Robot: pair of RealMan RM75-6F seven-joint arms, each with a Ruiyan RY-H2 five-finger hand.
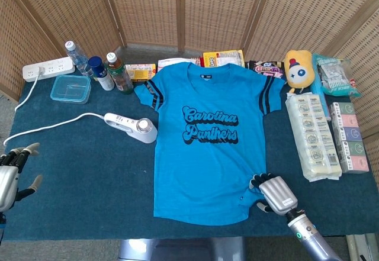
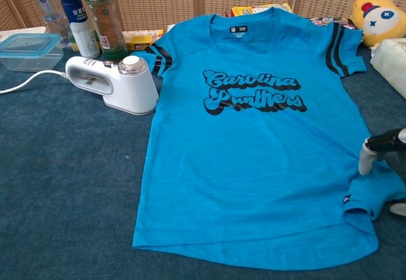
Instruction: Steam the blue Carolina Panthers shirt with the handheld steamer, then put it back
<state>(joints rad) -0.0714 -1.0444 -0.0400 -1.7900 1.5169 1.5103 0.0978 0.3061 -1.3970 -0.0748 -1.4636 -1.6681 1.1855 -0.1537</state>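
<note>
The blue Carolina Panthers shirt [image 1: 207, 142] lies flat, face up, mid-table. My right hand [image 1: 273, 193] rests at its lower right hem, fingers still open around the bunched, folded-up corner; a firm hold I cannot confirm. The handheld steamer [image 1: 133, 126] sits just beside the shirt's left edge, untouched. My left hand [image 1: 12, 175] hangs open, holding nothing, at the table's near left edge, well apart.

Three bottles [image 1: 98, 65], one shirt [image 1: 204, 137], one steamer [image 1: 133, 126]
</note>
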